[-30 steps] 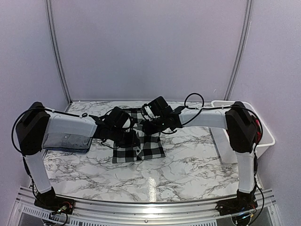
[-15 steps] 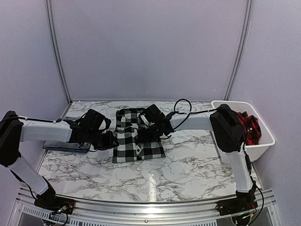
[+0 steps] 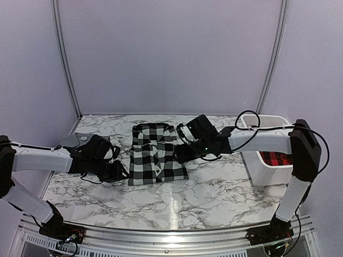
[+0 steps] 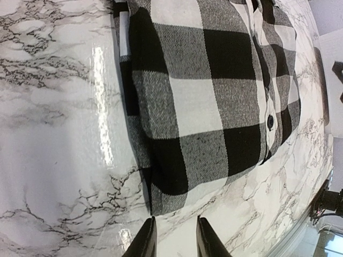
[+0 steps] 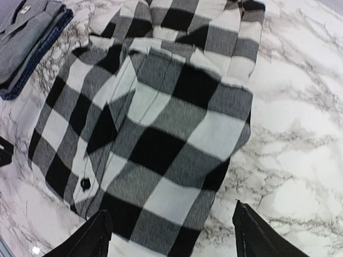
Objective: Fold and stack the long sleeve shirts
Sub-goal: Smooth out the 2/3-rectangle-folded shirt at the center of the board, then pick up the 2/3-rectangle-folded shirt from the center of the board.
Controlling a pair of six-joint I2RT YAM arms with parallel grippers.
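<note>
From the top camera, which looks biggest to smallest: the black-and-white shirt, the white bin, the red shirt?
1. Black-and-white shirt and white bin: about alike; part of the bin is hidden.
2. Red shirt: smallest, only a patch shows.

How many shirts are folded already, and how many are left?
One looks folded: the grey shirt lies on the left, and the black-and-white checked shirt lies only part folded in the middle. In hand: nothing; the left hand and right hand are open beside it. Left: finish folding it, stack it on the grey one, then fold the red-and-black checked shirt in the white bin.
</note>
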